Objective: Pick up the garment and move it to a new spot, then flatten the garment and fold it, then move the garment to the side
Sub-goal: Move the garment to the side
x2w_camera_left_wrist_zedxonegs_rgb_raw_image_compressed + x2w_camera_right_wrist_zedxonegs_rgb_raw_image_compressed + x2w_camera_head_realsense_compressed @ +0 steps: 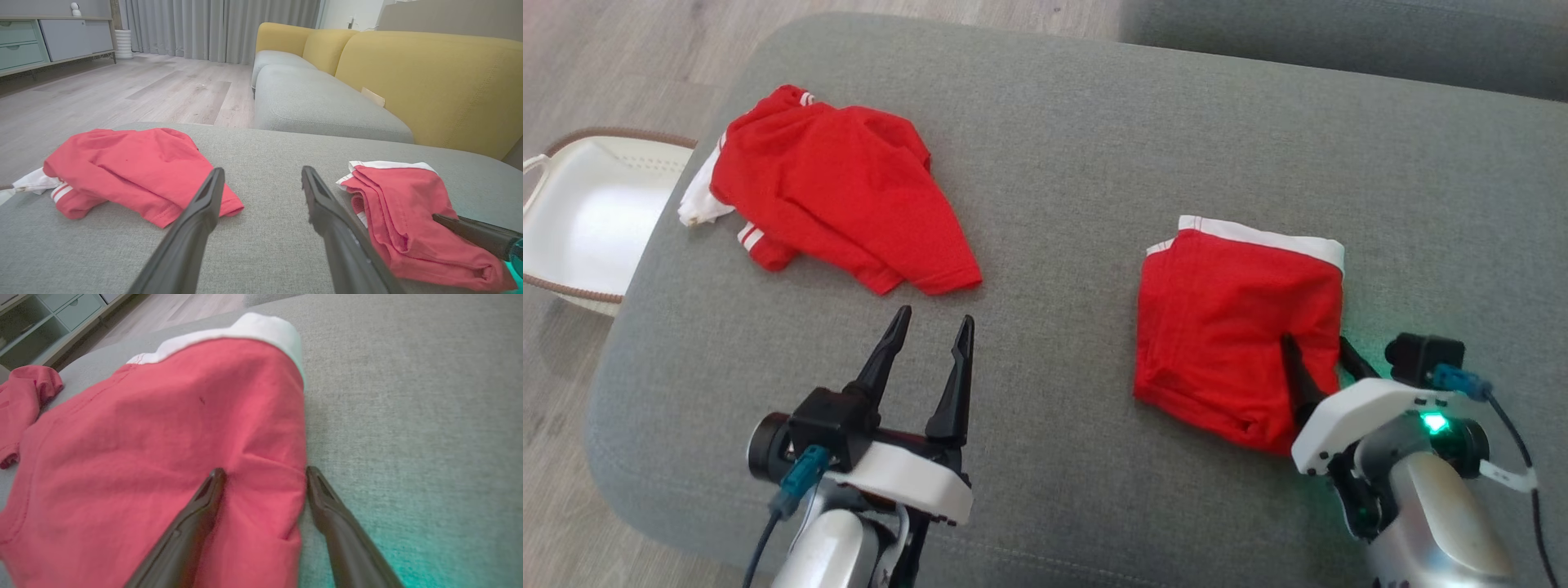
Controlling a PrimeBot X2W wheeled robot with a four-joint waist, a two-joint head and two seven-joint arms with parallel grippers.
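A folded red garment (1233, 318) with a white band lies on the right of the grey cushion (1054, 147). My right gripper (1315, 343) stands open at its near right corner. In the right wrist view, one finger (200, 514) rests on the red cloth (163, 437) and the other on the cushion just beside the garment's edge, so the edge fold lies between them. A second, crumpled red garment (837, 192) lies at the cushion's far left. My left gripper (934, 318) is open with nothing in it, just short of that garment's near hem (135, 167).
A white basket (588, 220) stands on the wooden floor off the cushion's left end. In the left wrist view, a yellow sofa (429, 81) with grey seats (318, 102) stands beyond the cushion. Bare grey cushion lies between the two garments.
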